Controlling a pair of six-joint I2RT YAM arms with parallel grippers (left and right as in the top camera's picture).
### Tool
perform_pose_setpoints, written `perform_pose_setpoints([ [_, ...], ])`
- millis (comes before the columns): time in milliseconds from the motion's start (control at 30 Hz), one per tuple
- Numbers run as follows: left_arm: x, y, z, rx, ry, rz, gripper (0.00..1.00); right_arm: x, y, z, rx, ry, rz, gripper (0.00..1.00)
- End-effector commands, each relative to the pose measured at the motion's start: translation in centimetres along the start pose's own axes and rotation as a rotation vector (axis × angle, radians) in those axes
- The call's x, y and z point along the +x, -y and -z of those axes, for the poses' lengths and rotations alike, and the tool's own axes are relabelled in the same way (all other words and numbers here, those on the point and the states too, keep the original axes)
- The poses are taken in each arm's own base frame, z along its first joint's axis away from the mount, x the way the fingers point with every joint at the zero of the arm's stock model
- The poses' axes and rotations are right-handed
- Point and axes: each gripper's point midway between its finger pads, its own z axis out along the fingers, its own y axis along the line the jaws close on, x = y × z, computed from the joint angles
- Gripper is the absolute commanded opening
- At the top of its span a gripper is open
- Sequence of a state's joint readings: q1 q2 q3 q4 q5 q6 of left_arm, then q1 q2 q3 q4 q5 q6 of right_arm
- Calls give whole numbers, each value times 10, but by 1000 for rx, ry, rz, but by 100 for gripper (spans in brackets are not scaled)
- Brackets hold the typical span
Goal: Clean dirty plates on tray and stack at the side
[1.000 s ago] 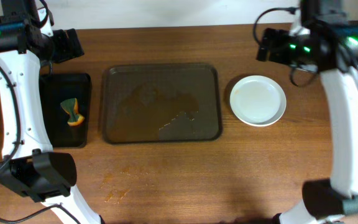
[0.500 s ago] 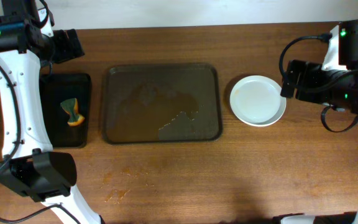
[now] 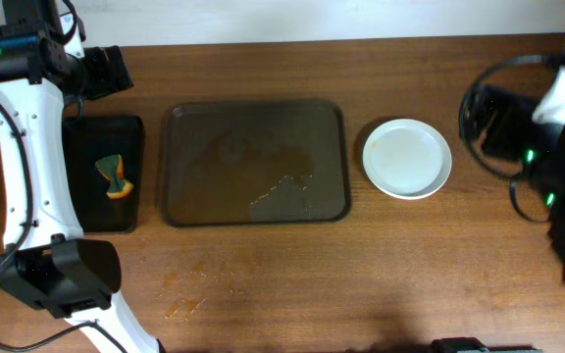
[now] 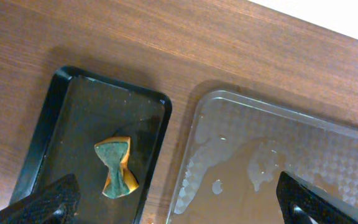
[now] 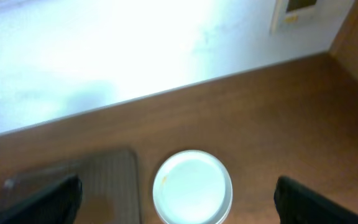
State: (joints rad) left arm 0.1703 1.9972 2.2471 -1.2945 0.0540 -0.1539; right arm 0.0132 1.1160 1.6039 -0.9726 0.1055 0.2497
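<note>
The dark-brown tray (image 3: pixel 253 221) lies mid-table, wet and streaked, with no plate on it; it also shows in the left wrist view (image 4: pixel 347 162) and the right wrist view (image 5: pixel 104 165). White plates (image 3: pixel 407 158) sit stacked to its right on the table, seen in the right wrist view (image 5: pixel 192 186) too. How many are in the stack cannot be told. My left gripper (image 4: pixel 179 205) is open, high over the gap between the two trays. My right gripper (image 5: pixel 179 199) is open and empty, high up to the right of the plates; the right arm (image 3: pixel 557 127) is at the right edge.
A smaller black tray (image 3: pixel 130 132) at the left holds a green-and-orange sponge (image 3: pixel 114 176), also seen in the left wrist view (image 4: pixel 118 168). Sauce smears (image 3: pixel 184 306) mark the table in front of the trays. A white wall lies beyond the far edge.
My right arm has swung away from the far side of the plates toward the right edge and front of the table. The left arm, trays and plates have not moved.
</note>
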Motion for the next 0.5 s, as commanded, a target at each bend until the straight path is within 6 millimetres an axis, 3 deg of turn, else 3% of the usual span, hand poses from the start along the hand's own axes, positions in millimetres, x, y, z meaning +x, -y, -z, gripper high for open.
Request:
perform_pose_setpoints([
  [0,1,0,-4,7,-11,-13,99,42,19,-13,13,58,-9,98],
  [200,1,0,-4,7,-11,-13,99,110,35,-15,-50,268,-34,98],
  [467,1,0,-4,7,-11,-13,99,166,46,-19,-117,506,-49,98],
])
